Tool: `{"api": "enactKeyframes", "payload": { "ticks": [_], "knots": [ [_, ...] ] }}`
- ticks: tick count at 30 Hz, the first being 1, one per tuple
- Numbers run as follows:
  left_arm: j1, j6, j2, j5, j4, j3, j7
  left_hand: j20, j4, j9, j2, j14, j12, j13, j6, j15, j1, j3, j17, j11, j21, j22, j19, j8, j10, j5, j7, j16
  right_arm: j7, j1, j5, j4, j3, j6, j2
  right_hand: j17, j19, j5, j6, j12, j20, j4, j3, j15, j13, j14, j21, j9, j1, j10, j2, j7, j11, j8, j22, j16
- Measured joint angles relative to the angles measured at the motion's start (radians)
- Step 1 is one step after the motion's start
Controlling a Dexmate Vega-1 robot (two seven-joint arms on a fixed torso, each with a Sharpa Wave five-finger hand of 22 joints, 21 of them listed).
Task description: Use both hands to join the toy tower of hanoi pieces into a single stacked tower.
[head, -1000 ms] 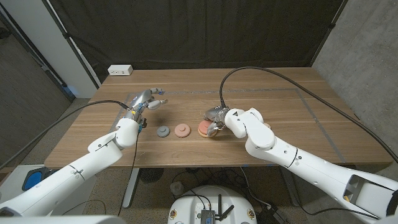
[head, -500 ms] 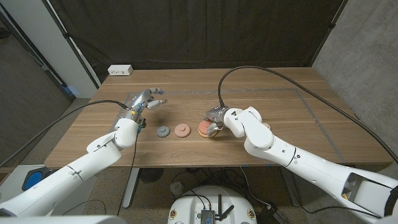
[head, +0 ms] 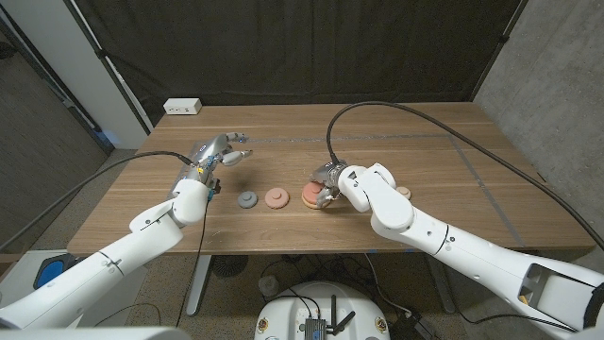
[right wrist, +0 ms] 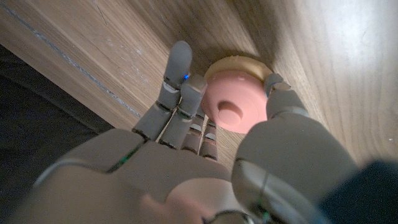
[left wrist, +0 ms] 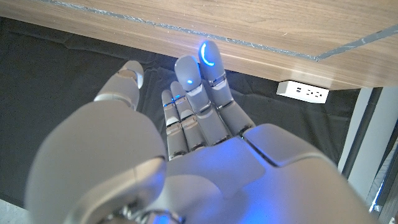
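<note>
The right hand closes around the pink-on-tan stack on the desk; the left hand hovers released. Next likely comes releasing it where it sits.

A white power strip lies at the wooden table's far left corner.

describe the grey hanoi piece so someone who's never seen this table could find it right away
On the wooden table, three small round pieces sit in a row near the front edge, between the two robot arms. The grey piece is the one at the robot's left end of that row, beside the pink piece. It looks the smallest, is the only grey one, and lies apart from both hands.
</note>
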Motion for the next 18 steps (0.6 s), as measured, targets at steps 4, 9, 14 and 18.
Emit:
{"api": "enactKeyframes", "payload": {
  "ticks": [4, 9, 14, 18],
  "knots": [
    [0.0, 0.0, 0.0, 0.001, -0.001, 0.0, 0.0, 0.0, -0.004, 0.0, 0.0, 0.0, 0.0, 0.004, 0.005, 0.0, 0.0, 0.007, 0.0, 0.0, 0.0, 0.002, 0.0, 0.0, 0.0, 0.0, -0.005, 0.0, 0.01, -0.011, -0.017, -0.004, 0.01, 0.006, 0.001, -0.002, -0.004, -0.011, -0.025, 0.0, 0.004, 0.0, 0.0, 0.004, -0.002, -0.011, -0.004, 0.003, -0.005, -0.014, -0.005, 0.01, 0.007, -0.005, -0.005, -0.012],
    [0.0, 0.0, -0.004, 0.002, -0.001, 0.001, 0.0, 0.0, -0.004, 0.0, 0.0, 0.0, 0.0, 0.005, 0.005, 0.0, 0.0, 0.007, 0.0, 0.0, 0.0, 0.002, 0.0, 0.0, 0.0, 0.0, -0.005, 0.0, 0.022, -0.024, -0.036, -0.011, 0.024, 0.016, 0.003, -0.01, -0.011, -0.026, -0.068, 0.0, 0.003, 0.003, -0.003, 0.008, -0.01, -0.022, -0.004, 0.009, -0.015, -0.037, -0.014, 0.021, 0.02, -0.007, -0.006, -0.032],
    [0.0, 0.0, -0.006, 0.002, 0.0, 0.001, 0.002, 0.0, -0.004, 0.005, 0.0, 0.0, 0.0, 0.005, 0.005, 0.0, 0.0, 0.007, -0.001, 0.0, 0.0, 0.0, 0.0, 0.0, 0.0, 0.0, -0.005, 0.0, 0.032, -0.032, -0.052, -0.015, 0.032, 0.023, 0.006, -0.011, -0.021, -0.038, -0.096, 0.0, 0.007, 0.003, -0.003, 0.009, -0.014, -0.023, -0.008, 0.009, -0.021, -0.054, -0.021, 0.025, 0.036, -0.007, -0.009, -0.044],
    [0.003, -0.004, -0.007, 0.003, 0.001, 0.001, 0.007, 0.0, -0.002, 0.005, 0.0, 0.0, 0.0, 0.005, 0.005, 0.0, 0.0, 0.009, -0.001, 0.0, 0.0, 0.002, 0.0, 0.0, 0.0, 0.0, -0.005, 0.0, 0.036, -0.042, -0.061, -0.02, 0.043, 0.029, 0.011, -0.02, -0.021, -0.045, -0.105, 0.0, 0.007, 0.003, -0.003, 0.014, -0.019, -0.032, -0.008, 0.014, -0.021, -0.079, -0.021, 0.026, 0.05, -0.007, -0.009, -0.059]
  ]
}}
